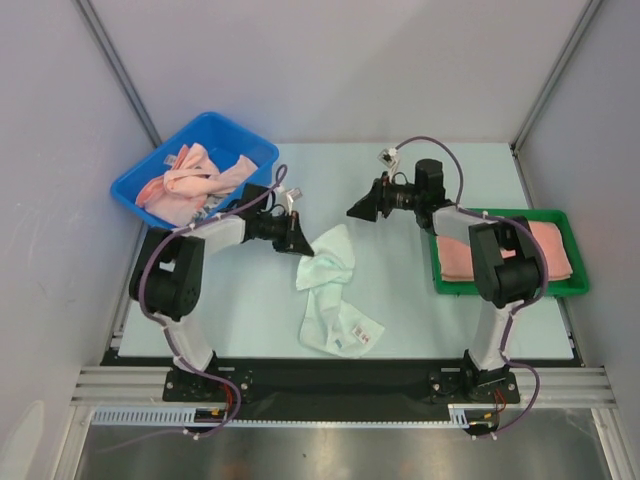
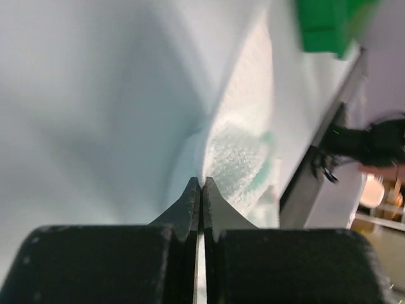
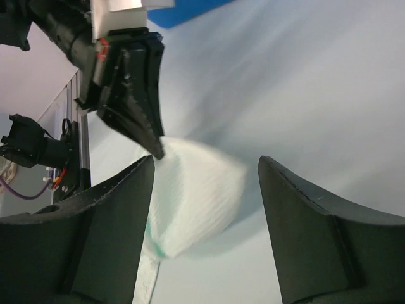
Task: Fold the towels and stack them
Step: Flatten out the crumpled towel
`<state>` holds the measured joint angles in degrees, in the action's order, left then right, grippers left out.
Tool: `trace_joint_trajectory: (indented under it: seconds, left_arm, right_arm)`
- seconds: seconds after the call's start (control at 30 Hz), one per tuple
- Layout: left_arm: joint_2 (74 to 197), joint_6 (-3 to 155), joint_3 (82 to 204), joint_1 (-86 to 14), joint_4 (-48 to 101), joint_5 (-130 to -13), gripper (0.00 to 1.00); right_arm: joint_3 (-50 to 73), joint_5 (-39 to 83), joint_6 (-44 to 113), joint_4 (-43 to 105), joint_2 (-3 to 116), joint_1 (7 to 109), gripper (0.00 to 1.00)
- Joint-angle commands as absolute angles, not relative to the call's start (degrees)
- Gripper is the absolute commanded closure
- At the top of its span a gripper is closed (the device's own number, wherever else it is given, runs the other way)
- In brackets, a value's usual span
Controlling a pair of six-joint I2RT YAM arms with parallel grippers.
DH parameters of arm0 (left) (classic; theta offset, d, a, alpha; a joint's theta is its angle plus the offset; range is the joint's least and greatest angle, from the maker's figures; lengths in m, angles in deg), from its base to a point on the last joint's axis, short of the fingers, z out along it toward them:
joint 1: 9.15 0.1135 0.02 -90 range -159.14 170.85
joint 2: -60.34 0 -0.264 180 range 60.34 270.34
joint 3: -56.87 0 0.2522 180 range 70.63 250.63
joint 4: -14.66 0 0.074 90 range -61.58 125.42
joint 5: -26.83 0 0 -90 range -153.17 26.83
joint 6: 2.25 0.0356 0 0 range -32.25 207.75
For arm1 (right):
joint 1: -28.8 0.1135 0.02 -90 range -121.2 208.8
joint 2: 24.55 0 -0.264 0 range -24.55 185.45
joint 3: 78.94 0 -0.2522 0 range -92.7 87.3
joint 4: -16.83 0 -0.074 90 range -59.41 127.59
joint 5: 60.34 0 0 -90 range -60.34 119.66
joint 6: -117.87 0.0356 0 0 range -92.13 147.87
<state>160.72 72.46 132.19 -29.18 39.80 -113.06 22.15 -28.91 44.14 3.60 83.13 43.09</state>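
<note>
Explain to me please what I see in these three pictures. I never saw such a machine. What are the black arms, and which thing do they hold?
These are two robot arms bolted at the near edge of a table. One picture looks down from above; the other two come from small cameras on each wrist.

The left tool is shut on a corner of the pale mint towel, which lies crumpled in the middle. The left wrist view shows its two fingers pressed together on the cloth. The right tool is open, near the towel, and holds nothing.

The blue bin at the far left contains unfolded pink towels. The green tray at the right holds folded pink towels.
</note>
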Motion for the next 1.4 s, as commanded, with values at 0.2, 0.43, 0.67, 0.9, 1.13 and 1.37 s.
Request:
trace_joint_trajectory:
  seconds: [0.2,0.43,0.67,0.9,1.13,1.37]
  left_arm:
    - [170.0,80.4,142.3,-28.0,54.3,-99.2,1.00]
    - [172.0,80.7,142.8,-27.9,53.8,-94.7,0.99]
    - [172.5,77.4,145.5,-27.7,57.7,-81.7,0.76]
    - [160.8,63.3,144.6,-25.8,63.4,-63.3,0.55]
    - [143.6,48.2,121.0,-30.0,46.9,-75.3,0.48]
    - [141.5,35.9,110.2,-36.6,35.4,-76.8,0.45]
  right_arm:
    - [13.1,-26.9,39.7,13.0,94.0,46.5,0.32]
    - [1.3,-14.2,35.3,26.8,102.6,49.4,0.33]
    - [-3.1,-2.0,32.8,33.6,104.9,54.6,0.38]
    - [-0.8,2.8,34.4,37.9,104.1,58.4,0.41]
    - [3.3,5.9,37.8,39.2,101.2,58.9,0.44]
    - [6.5,7.1,40.0,37.8,98.8,59.4,0.47]
